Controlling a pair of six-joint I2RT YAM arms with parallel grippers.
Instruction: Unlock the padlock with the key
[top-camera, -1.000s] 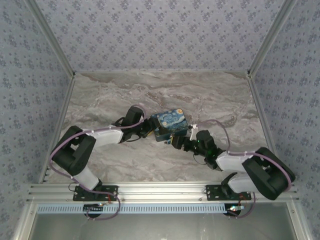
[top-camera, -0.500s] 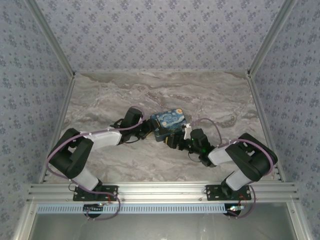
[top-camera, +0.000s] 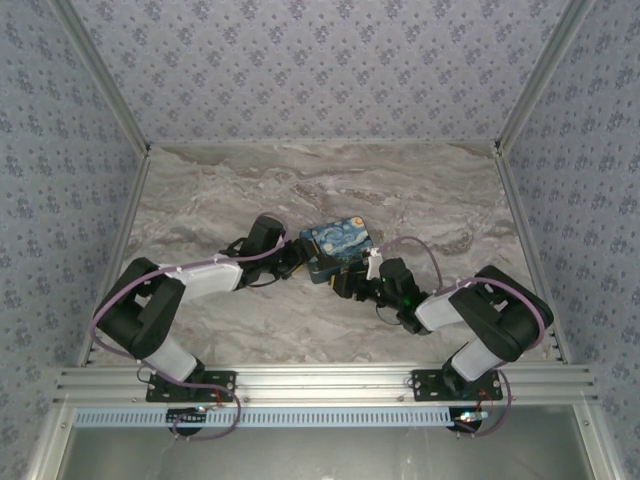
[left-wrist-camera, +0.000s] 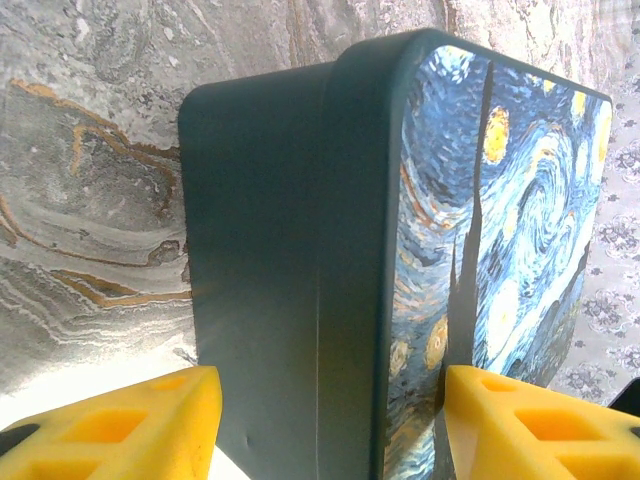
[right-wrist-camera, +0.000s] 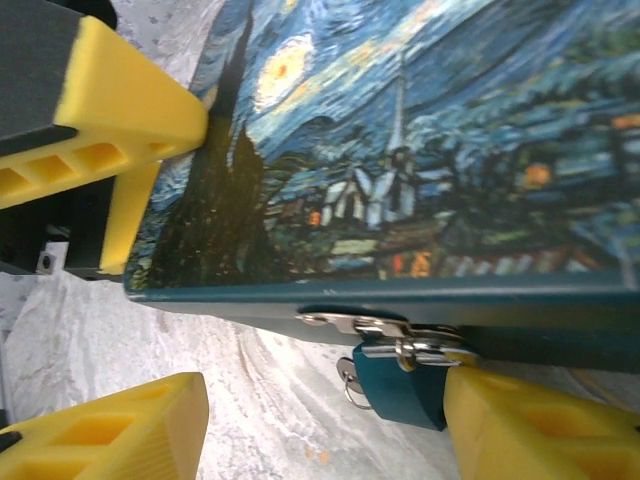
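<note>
The tiny teal-blue padlock (right-wrist-camera: 400, 388) hangs by its metal shackle from a silver hasp (right-wrist-camera: 372, 324) on the front of the swirl-painted box (right-wrist-camera: 420, 150). A small silver key (right-wrist-camera: 347, 374) with a ring sticks out of the padlock's left side. My right gripper (right-wrist-camera: 325, 400) is open low in front of the box (top-camera: 338, 243). Its right finger (right-wrist-camera: 530, 430) touches the padlock and its left finger (right-wrist-camera: 110, 430) stands well apart. My left gripper (left-wrist-camera: 330, 400) is shut on the box's end (left-wrist-camera: 290, 250), one yellow finger (right-wrist-camera: 120, 110) on the lid.
The box lies mid-table on the marble top (top-camera: 420, 190), with patterned walls on three sides. Both arms (top-camera: 200, 275) (top-camera: 470, 310) reach in low from the near rail. Open marble lies behind and to both sides of the box.
The right arm has folded its elbow in and its gripper has slid a little left along the box front. The left gripper and the box have stayed put.
</note>
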